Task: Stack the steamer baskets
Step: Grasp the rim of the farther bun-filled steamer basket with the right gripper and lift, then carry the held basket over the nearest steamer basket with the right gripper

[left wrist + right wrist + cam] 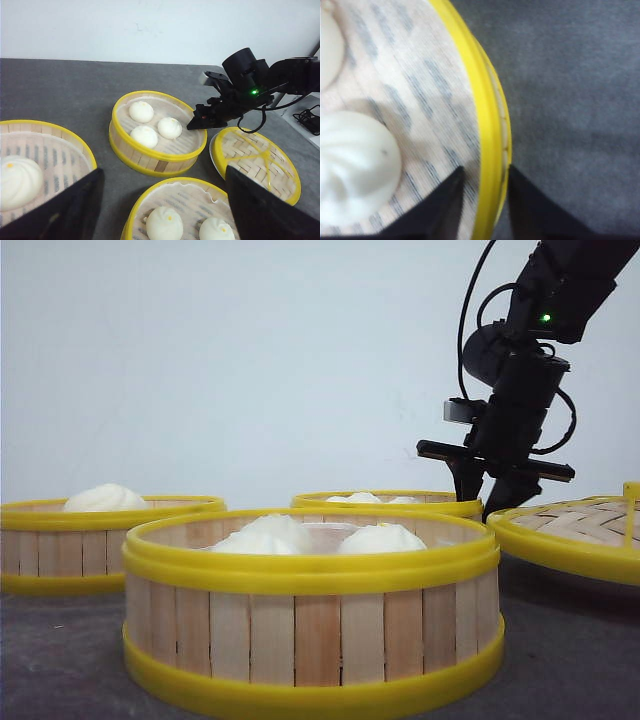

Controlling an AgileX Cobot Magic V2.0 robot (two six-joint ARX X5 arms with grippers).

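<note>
Right wrist view shows the right gripper (pixel 482 200) with one finger inside and one outside the yellow rim of the far basket (pixel 492 135); I cannot tell if it is squeezing. That basket (pixel 157 131) sits in the middle of the desk (pixel 60 90), with the lid (pixel 260 162) just beside it. The other two baskets (pixel 175 210) (pixel 45 165) are near it. The left gripper (pixel 160 200) is spread wide, holding nothing.

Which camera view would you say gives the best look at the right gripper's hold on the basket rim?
The right wrist view: the right gripper straddles the yellow rim of the far steamer basket, one finger inside and one outside. The left wrist view shows the gripper at that basket from afar. The front view hides its fingertips behind the basket.
</note>
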